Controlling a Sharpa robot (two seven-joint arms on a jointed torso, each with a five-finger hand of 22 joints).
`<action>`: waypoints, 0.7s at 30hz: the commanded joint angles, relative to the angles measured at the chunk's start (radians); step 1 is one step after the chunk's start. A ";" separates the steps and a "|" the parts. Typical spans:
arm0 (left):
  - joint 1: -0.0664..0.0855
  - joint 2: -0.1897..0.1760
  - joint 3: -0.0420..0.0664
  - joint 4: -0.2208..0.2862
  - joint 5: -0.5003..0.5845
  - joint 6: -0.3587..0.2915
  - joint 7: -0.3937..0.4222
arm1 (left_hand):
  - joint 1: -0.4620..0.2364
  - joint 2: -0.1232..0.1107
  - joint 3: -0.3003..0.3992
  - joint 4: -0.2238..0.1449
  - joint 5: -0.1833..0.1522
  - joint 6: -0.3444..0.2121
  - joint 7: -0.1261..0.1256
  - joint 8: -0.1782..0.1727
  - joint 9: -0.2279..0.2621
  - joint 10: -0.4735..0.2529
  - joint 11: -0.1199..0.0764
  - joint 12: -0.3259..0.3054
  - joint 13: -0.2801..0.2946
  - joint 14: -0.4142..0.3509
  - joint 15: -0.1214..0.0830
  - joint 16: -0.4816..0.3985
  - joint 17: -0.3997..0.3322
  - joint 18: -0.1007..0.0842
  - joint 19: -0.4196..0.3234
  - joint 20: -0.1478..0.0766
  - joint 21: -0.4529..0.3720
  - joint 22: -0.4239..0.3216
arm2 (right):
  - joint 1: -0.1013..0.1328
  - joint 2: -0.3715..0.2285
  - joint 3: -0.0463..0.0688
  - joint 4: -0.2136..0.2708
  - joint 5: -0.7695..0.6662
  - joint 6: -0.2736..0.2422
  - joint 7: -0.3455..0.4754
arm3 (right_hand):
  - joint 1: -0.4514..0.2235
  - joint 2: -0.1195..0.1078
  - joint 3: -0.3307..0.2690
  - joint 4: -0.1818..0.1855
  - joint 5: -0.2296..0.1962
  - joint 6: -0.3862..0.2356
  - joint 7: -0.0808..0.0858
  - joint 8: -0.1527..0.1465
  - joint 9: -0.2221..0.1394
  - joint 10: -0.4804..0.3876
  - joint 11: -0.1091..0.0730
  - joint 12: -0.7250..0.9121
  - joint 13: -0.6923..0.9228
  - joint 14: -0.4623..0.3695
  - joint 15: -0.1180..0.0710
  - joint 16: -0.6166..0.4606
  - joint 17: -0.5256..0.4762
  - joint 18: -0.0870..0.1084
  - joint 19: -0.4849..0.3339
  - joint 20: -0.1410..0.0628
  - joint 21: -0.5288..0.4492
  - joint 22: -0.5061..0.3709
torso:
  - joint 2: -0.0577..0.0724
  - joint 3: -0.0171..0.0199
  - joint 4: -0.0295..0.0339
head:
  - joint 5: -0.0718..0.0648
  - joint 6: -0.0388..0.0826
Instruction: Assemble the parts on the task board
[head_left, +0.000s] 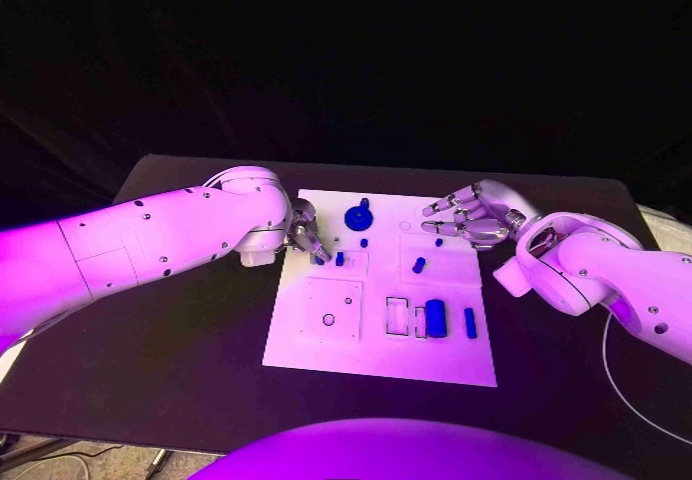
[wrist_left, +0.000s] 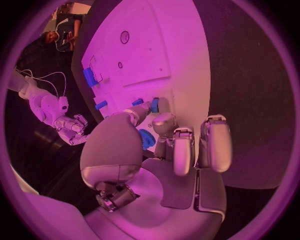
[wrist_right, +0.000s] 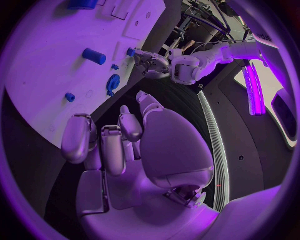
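Plenty of bare black bench all round the white rectangular task board, so coming in from the sides is easy. The board's far end is crowded: left hand over one corner, right hand over the other, small blue round part between them.

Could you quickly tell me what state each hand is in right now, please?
Left hand: pinching a small blue part at the task board.
Right hand: open, holding nothing, over the board's far right corner.
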 joint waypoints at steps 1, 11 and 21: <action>-0.007 0.006 -0.004 0.003 0.001 0.034 0.002 | -0.014 0.003 -0.012 0.002 0.002 0.005 0.002 -0.003 -0.003 0.006 0.003 0.005 0.002 0.105 -0.007 0.003 0.263 -0.010 0.052 -0.009 0.007 0.146 | -0.001 0.000 0.000 0.000 -0.003 0.013 0.007 | -0.008 0.005 -0.001 0.006 0.005 0.007 0.001 0.003 0.002 -0.002 -0.005 -0.001 0.001 0.065 -0.002 -0.005 0.082 0.009 -0.004 -0.002 -0.005 -0.001 | 0.000 -0.0001 0.0001 | 0.000 -0.001; -0.007 0.010 -0.004 -0.001 -0.001 0.021 0.001 | -0.031 0.006 -0.036 0.015 0.003 0.012 0.001 -0.007 -0.011 0.009 0.003 0.007 0.007 0.105 -0.008 0.003 0.263 -0.011 0.053 -0.010 0.010 0.150 | -0.001 0.001 0.000 0.000 -0.002 0.013 0.008 | -0.008 0.005 -0.001 0.006 0.005 0.007 0.001 0.003 0.002 -0.002 -0.005 -0.001 0.001 0.065 -0.002 -0.005 0.082 0.009 -0.004 -0.002 -0.005 -0.001 | 0.000 -0.0007 0.0005 | -0.001 -0.001; -0.007 0.008 -0.003 -0.008 0.000 0.015 0.002 | -0.090 -0.012 -0.130 0.062 -0.002 0.024 0.005 -0.013 -0.025 0.005 0.006 -0.007 -0.007 0.105 -0.005 0.003 0.263 -0.009 0.050 -0.008 0.001 0.146 | -0.001 0.000 0.000 0.000 0.000 0.011 0.010 | -0.010 0.005 -0.002 0.007 0.009 0.007 0.002 0.003 0.001 -0.004 -0.005 -0.005 -0.002 0.065 -0.002 -0.007 0.080 0.010 -0.006 -0.002 -0.009 -0.007 | 0.000 -0.0007 0.0004 | -0.002 0.000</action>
